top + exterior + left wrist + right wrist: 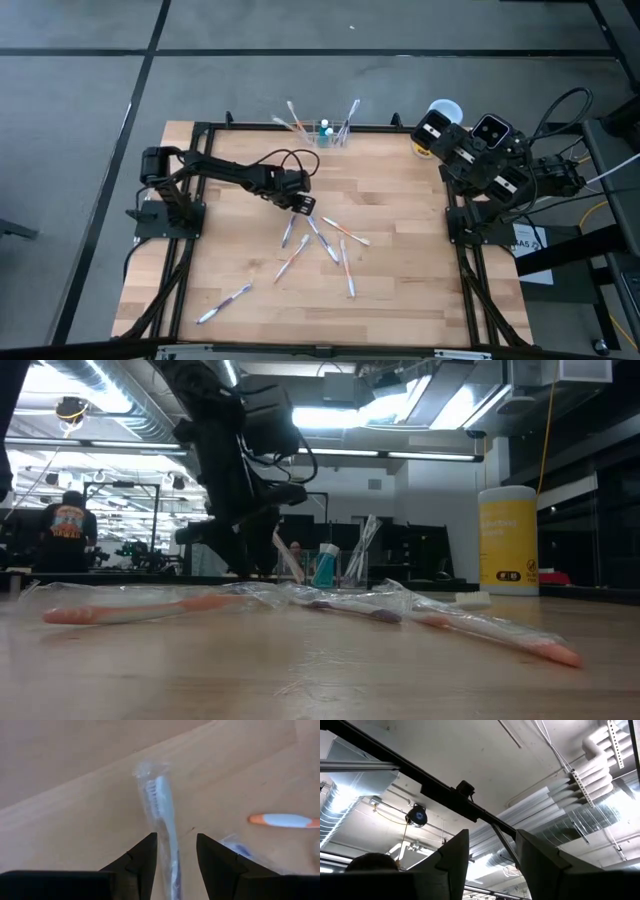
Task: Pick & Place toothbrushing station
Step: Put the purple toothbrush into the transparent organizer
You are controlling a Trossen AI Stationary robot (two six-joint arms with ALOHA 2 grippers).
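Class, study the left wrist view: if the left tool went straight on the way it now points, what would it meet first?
Probably the wrapped blue toothbrush, which lies between the left tool's open fingers; then the wooden table. Depth is uncertain.

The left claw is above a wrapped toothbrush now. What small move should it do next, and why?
Probably lower a little and then close. In the left wrist view the left claw is open, with the wrapped blue toothbrush lying between its fingers on the table, apparently not yet gripped. The right claw waits, pointing at the ceiling.
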